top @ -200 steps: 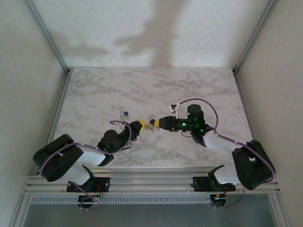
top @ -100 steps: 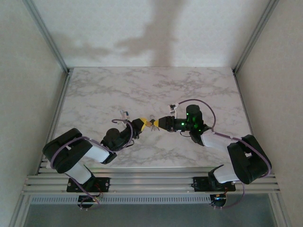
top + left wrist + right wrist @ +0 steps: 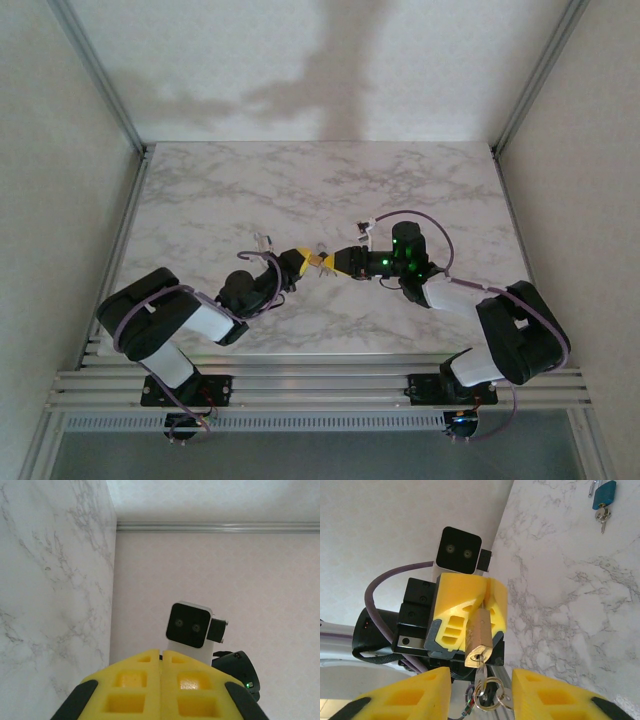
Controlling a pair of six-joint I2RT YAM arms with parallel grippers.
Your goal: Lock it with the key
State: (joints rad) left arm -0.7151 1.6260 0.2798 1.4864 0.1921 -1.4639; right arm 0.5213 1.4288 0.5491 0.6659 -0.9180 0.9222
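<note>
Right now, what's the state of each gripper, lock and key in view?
left gripper: shut on the brass padlock.
right gripper: open, one finger on each side of the key ring.
brass padlock: held in the air, shackle hidden in the fingers.
key: in the brass padlock's keyhole.
blue padlock: lying on the table, not held.

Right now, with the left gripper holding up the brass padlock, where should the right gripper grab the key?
Probably the key by its exposed head, between the base of the brass padlock and the key ring. It sticks straight out of the keyhole toward the right gripper, whose open jaws flank it, so come in end-on along the key.
</note>
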